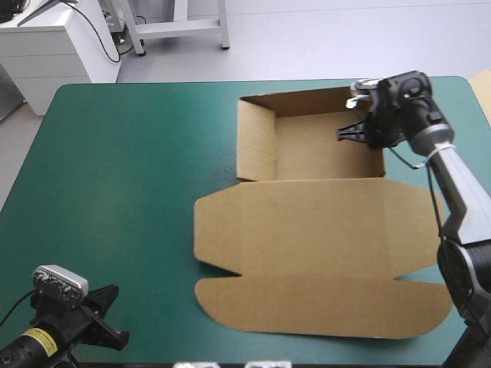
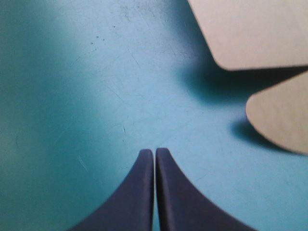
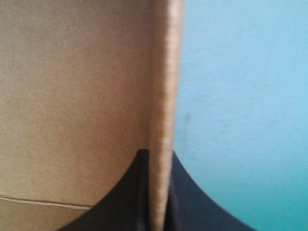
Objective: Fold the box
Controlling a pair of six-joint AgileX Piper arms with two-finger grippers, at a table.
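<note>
Partly hidden behind the right gripper [image 1: 349,133]: the tray's right wall. Pinched nearly closed on that wall of the box [image 1: 307,230], far-right on the cover [image 1: 115,192], lid flat. Closed, empty, near the front-left corner: left gripper [image 1: 107,316]. One box, two grippers.

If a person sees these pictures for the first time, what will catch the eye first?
The big brown box lies on the teal-green cover, right of the middle: a tray with raised walls at the far side, the lid flat toward the near edge. The right gripper is shut on the tray's right wall. The left gripper, shut and empty, is near the table's near left corner.
</note>
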